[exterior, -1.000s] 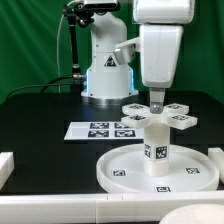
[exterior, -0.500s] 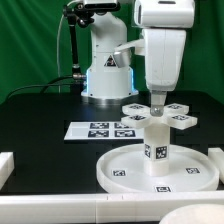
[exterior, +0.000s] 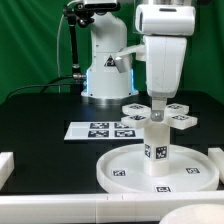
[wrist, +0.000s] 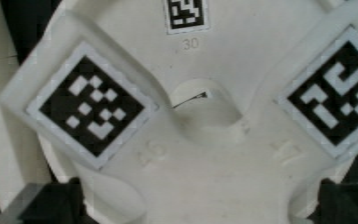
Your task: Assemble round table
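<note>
The large rimmed round disc lies at the front on the black table. The short thick cylinder leg stands upright on its middle. The cross-shaped four-armed piece sits level on top of the leg, tags facing up. My gripper reaches straight down onto the piece's middle and is wide open. In the wrist view the cross-shaped piece fills the picture, with two tags on its arms and a rounded notch between them. My dark fingertips flank it at both sides, and my gripper is open over its white body.
The marker board lies flat on the exterior view's left of the disc. The robot base stands behind it. A white wall block and a white front bar edge the table at the front left.
The wrist has shifted a little lower, staying over the cross-shaped piece. The piece, leg and disc stay where they were.
</note>
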Available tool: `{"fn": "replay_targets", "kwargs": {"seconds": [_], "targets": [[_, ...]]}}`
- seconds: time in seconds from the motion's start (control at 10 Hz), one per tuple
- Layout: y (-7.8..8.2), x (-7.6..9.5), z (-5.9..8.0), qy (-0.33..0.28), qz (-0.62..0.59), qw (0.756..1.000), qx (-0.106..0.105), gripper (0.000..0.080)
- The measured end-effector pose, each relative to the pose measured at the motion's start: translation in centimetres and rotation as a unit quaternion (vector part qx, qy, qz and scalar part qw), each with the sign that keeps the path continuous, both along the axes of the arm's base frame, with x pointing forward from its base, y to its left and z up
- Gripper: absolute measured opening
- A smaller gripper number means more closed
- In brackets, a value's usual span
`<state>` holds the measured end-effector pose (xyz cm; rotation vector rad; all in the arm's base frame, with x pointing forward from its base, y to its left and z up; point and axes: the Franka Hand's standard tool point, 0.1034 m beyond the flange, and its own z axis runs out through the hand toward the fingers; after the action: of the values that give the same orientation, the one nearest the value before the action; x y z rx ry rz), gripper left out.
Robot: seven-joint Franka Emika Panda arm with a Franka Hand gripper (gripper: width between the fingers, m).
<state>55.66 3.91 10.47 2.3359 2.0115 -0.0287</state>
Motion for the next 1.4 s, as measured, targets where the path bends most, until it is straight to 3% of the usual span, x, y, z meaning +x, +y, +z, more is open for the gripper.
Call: {"fn": "replay_targets", "kwargs": {"seconds": [0.4,0.6,1.0,1.2,1.4], "targets": [[-0.07,-0.12,-0.84,0.006,-0.007,1.0,-0.002,0.0649],[-0.16,-0.11,-0.84,0.006,-0.008,1.0,-0.002,0.0445],[-0.29,-0.1,-0.83,0.005,-0.039,0.999,0.0,0.0445],[-0.9,-0.23,-0.85,-0.001,-0.183,0.983,0.01,0.0445],[-0.64,-0.51,-0.84,-0.009,-0.315,0.949,0.016,0.0446]]}}
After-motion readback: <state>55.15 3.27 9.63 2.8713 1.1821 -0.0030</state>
